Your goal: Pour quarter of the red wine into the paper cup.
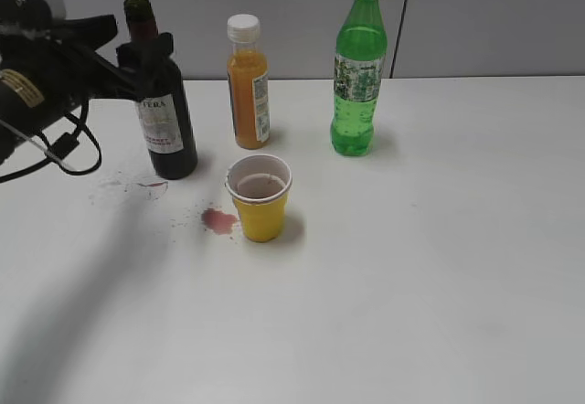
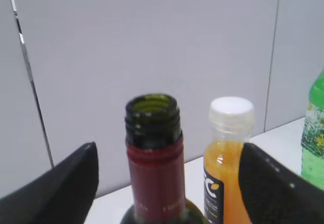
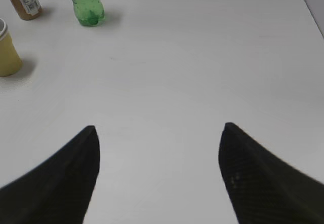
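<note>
The red wine bottle (image 1: 169,125) stands upright and uncapped at the back left of the white table; its open mouth and maroon neck foil show in the left wrist view (image 2: 154,153). My left gripper (image 1: 146,52) is open, with a finger on each side of the bottle's neck and a gap on both sides (image 2: 169,148). The yellow paper cup (image 1: 260,203) stands in front and to the right of the bottle, with reddish liquid inside; it also shows at the left edge of the right wrist view (image 3: 6,51). My right gripper (image 3: 159,127) is open and empty above bare table.
An orange juice bottle with a white cap (image 1: 249,93) stands just right of the wine. A green soda bottle (image 1: 358,75) stands further right. A red wine spill (image 1: 219,220) lies left of the cup, with faint stains near the wine bottle's base.
</note>
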Available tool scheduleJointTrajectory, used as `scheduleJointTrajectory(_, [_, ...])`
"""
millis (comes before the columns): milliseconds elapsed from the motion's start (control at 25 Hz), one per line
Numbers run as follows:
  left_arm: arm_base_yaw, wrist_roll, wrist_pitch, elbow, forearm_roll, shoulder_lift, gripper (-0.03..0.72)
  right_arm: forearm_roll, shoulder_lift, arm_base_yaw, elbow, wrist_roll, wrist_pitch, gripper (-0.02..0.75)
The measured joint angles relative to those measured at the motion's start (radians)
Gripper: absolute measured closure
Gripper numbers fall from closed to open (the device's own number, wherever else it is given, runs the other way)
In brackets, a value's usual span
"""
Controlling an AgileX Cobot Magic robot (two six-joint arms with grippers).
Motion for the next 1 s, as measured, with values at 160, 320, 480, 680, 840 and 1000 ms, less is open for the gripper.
scheduleJointTrajectory(160, [0.000, 0.003, 0.160, 0.000, 0.015, -0.127, 0.050, 0.000, 0.000, 0.000, 0.000, 0.000, 0.000, 0.182])
scheduleJointTrajectory(320, [0.000, 0.004, 0.445, 0.001, 0.020, -0.302, 0.054, 0.000, 0.000, 0.000, 0.000, 0.000, 0.000, 0.182])
scheduleJointTrajectory(480, [0.002, 0.007, 0.817, 0.000, 0.005, -0.477, 0.060, 0.000, 0.000, 0.000, 0.000, 0.000, 0.000, 0.182])
scheduleJointTrajectory(680, [0.025, 0.007, 1.371, -0.075, -0.035, -0.581, 0.063, 0.000, 0.000, 0.000, 0.000, 0.000, 0.000, 0.182])
scheduleJointTrajectory(840, [0.068, 0.007, 1.731, -0.110, -0.130, -0.587, 0.068, 0.000, 0.000, 0.000, 0.000, 0.000, 0.000, 0.182])
scheduleJointTrajectory(1000, [0.129, 0.010, 1.944, -0.097, -0.190, -0.601, 0.073, 0.000, 0.000, 0.000, 0.000, 0.000, 0.000, 0.182])
